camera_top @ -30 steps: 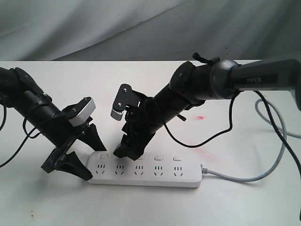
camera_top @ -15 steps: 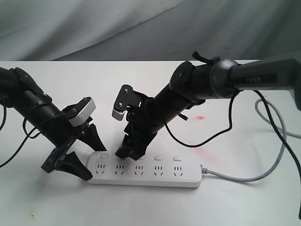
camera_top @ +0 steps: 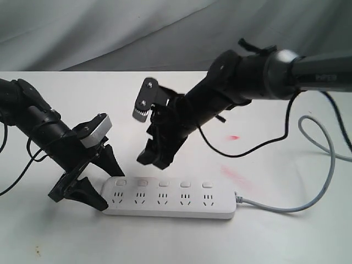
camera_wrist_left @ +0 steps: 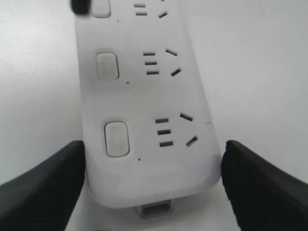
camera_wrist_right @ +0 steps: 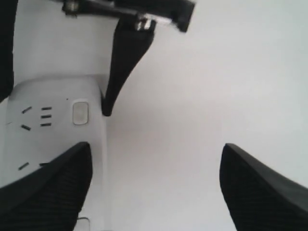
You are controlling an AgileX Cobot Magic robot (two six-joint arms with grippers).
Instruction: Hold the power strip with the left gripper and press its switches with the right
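The white power strip (camera_top: 170,198) lies flat on the table, its row of switches (camera_top: 164,183) along the far edge. My left gripper (camera_top: 109,190) straddles its left end, and both black fingers (camera_wrist_left: 48,183) press the strip's sides (camera_wrist_left: 144,96) near the end switch (camera_wrist_left: 116,138). My right gripper (camera_top: 154,162) hangs open a little above the second switch, apart from the strip. In the right wrist view the open gripper (camera_wrist_right: 154,187) holds nothing; the strip (camera_wrist_right: 48,115), one switch (camera_wrist_right: 79,113) and a left finger (camera_wrist_right: 125,57) show beyond it.
The strip's grey cord (camera_top: 286,209) runs off its right end and loops back along the table's right side. Red smears (camera_top: 234,175) mark the white tabletop behind the strip. A grey cloth backdrop (camera_top: 165,33) hangs behind the table.
My right gripper has lifted off the strip's second switch, rising and shifting slightly right. The left gripper and the strip have not moved.
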